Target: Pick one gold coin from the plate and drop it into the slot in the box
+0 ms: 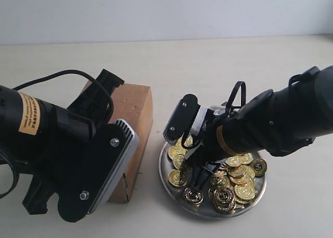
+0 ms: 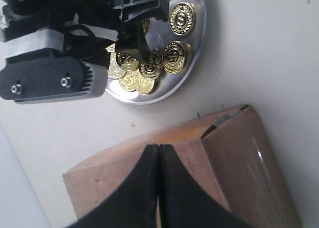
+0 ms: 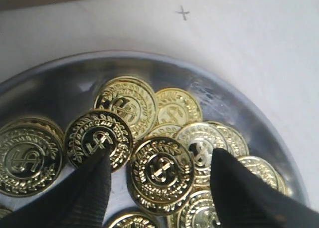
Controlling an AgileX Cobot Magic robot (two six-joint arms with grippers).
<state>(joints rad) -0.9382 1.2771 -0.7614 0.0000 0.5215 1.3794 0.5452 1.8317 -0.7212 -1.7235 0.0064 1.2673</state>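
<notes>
Matte cream tabletop (image 1: 218, 66) meets plain pale grey-white wall (image 1: 166, 11) at rear. Small pencilled crosses (image 3: 183, 12) on tabletop.

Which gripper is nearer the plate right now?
Right. The right gripper is down inside the plate, open, straddling a gold coin. The left gripper is shut over the cardboard box, off to the plate's side.

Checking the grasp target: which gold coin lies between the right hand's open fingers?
The wreath-rimmed coin centred in the right hand's gap, lying atop brighter coins. Its look-alike neighbour is partly covered by one finger instead.
</notes>
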